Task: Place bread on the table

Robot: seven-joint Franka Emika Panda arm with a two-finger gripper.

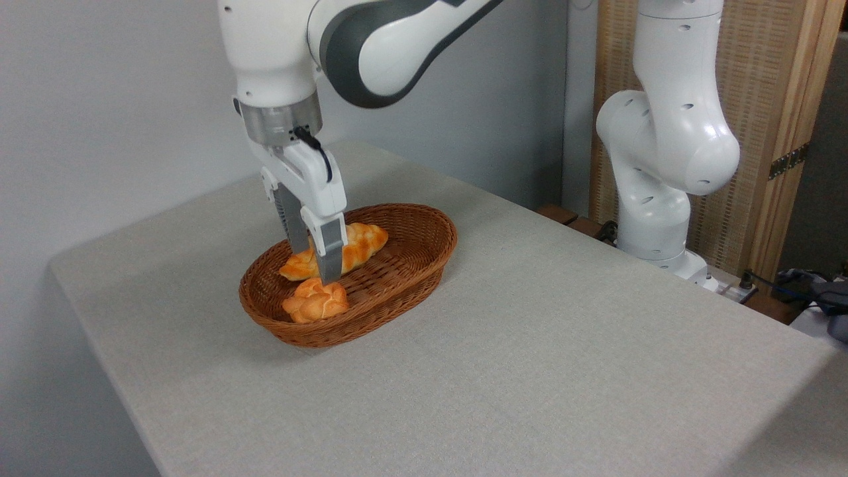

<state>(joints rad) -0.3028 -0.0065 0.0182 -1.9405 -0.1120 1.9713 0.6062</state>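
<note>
Matt woven cloth table (530,344) (wicker basket (424,262)).

The arm is bent over from the upper right, and the wrist is pointed straight down. The gripper (315,262) is held vertical with its fingers (329,255) parted (a wide gap is seen between them), nothing being clasped.

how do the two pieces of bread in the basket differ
The small knobbly orange-golden bun is short and rounded; the long paler braided loaf is stretched out. The bun lies at the near end of the brown oval wicker basket, in full view; the loaf lies further back, partly hidden by the gripper. Both are braided, golden and lie inside the basket.
</note>
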